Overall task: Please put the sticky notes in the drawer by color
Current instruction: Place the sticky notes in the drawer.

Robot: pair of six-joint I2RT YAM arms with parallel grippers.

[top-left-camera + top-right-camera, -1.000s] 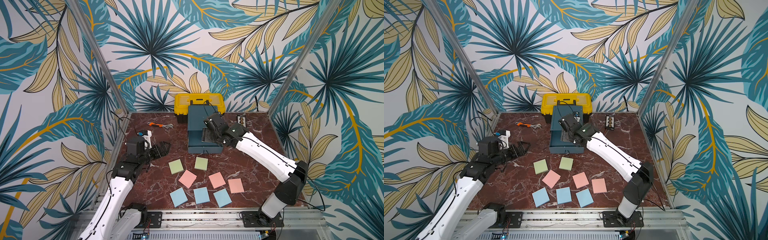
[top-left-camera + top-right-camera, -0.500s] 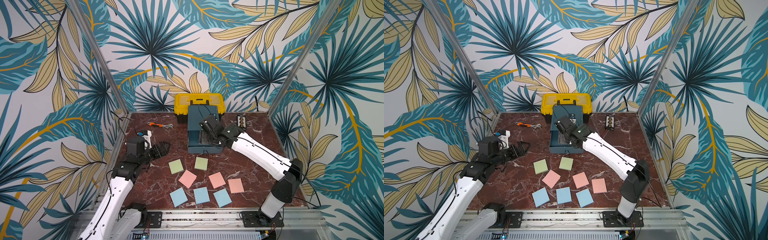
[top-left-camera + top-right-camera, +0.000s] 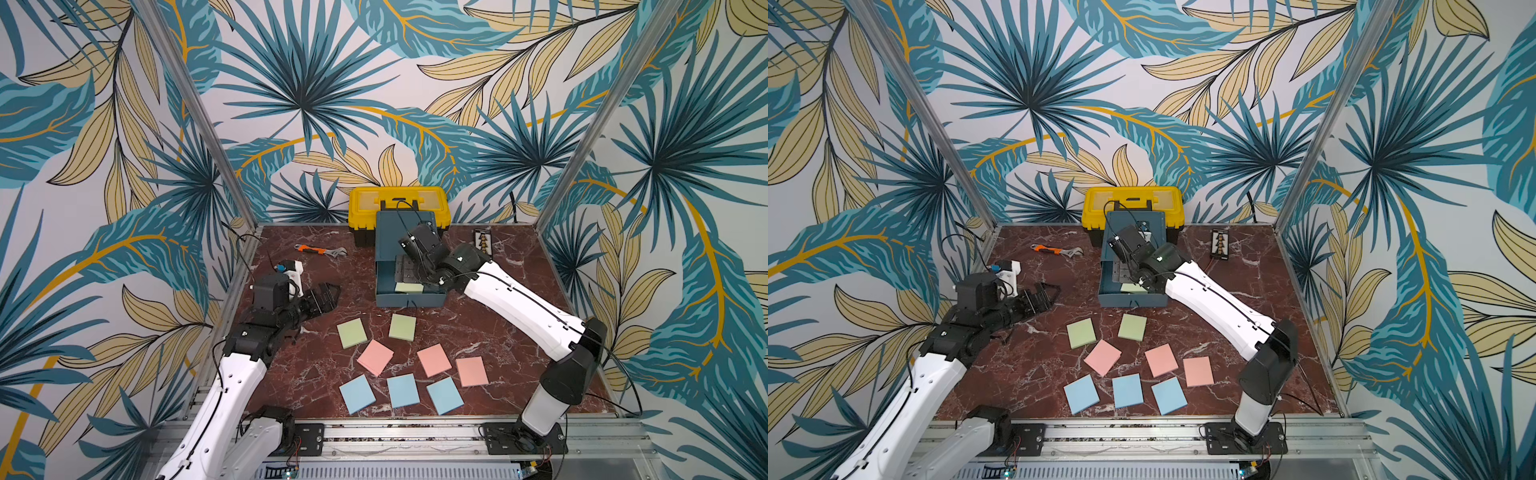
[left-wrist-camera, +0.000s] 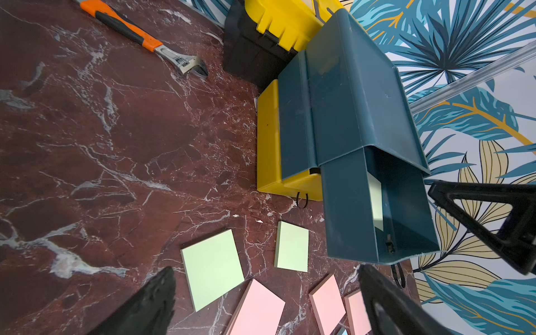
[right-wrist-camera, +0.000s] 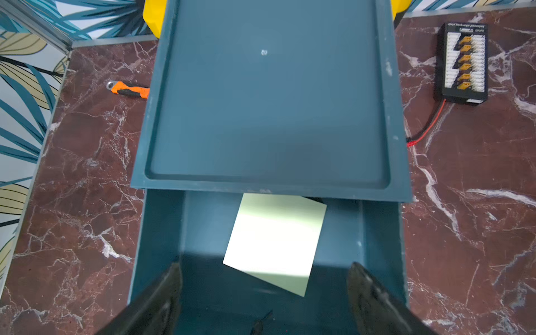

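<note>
The drawer [image 3: 409, 232] stands at the back middle, and its teal top tray [image 5: 162, 261] is pulled out. One light green sticky note [image 5: 275, 243] lies loose and askew inside that tray [image 3: 409, 287]. My right gripper [image 5: 264, 266] hovers over the tray, open, with nothing between its fingers. On the table in front lie two green notes [image 3: 352, 333] [image 3: 402, 327], three pink ones [image 3: 375, 357] [image 3: 434, 360] [image 3: 471, 372] and three blue ones [image 3: 357, 393] [image 3: 402, 390] [image 3: 444, 395]. At the left my left gripper [image 3: 328, 293] is open and empty, apart from the notes.
A yellow toolbox [image 3: 398, 203] stands right behind the drawer chest. An orange-handled wrench [image 3: 320, 250] lies at the back left. A black connector board [image 3: 482, 242] with a red wire sits at the back right. The yellow lower drawer is shut.
My right gripper has shifted over the open tray and its jaws have widened. The green note now lies free in the tray. The left arm has not moved.
</note>
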